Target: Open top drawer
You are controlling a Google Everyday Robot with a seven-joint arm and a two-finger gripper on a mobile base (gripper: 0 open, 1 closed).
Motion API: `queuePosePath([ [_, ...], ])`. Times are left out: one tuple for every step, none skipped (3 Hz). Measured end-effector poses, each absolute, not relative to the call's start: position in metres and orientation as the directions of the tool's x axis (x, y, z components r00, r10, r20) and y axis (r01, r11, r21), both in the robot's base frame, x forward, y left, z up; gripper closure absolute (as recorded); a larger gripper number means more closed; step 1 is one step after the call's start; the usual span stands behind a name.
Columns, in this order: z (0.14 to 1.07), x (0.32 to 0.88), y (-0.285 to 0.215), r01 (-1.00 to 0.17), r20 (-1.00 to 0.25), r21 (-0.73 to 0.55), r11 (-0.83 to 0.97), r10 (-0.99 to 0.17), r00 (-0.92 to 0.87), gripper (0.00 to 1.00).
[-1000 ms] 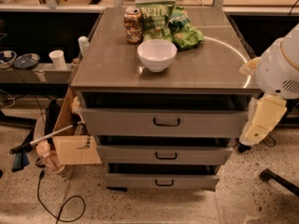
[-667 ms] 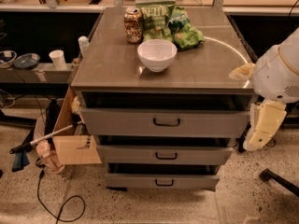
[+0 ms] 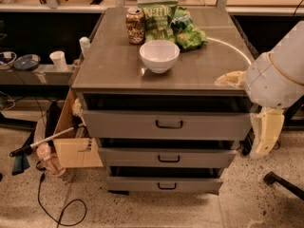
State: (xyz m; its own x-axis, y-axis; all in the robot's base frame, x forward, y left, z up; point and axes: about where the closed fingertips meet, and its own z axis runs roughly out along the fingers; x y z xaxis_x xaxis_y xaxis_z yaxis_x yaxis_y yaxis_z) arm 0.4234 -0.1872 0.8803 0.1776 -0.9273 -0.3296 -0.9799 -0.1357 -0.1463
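The top drawer [image 3: 128,125] is the widest of three grey drawer fronts under the grey cabinet top [image 3: 114,70]. Its black loop handle [image 3: 169,124] sits at centre. The drawer stands out a little, with a dark gap above its front. My gripper [image 3: 264,139], cream coloured, hangs downward beside the right end of the top drawer front, below the big white arm housing [image 3: 280,75]. It is apart from the handle and holds nothing that I can see.
The middle drawer [image 3: 166,158] and bottom drawer [image 3: 164,185] also stand slightly out. On the top are a white bowl [image 3: 159,56], a can [image 3: 135,25] and green snack bags [image 3: 164,18]. A cardboard box [image 3: 71,141] and a cable [image 3: 57,208] lie at the left.
My gripper has swung from slanting toward the drawer's right end to hanging nearly straight down, a little lower. The drawers have not moved.
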Motion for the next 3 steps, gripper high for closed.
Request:
queuePosePath([
  [0.868,0.423,-0.188,-0.976,-0.253,-0.183,-0.120,-0.953,0.164,0.00],
  [0.851,0.427,-0.193,-0.976,-0.176,-0.210,-0.057,-0.980,0.095,0.00],
  [0.840,0.419,-0.197,-0.974,-0.116,-0.228,-0.002,-0.993,0.029,0.00],
])
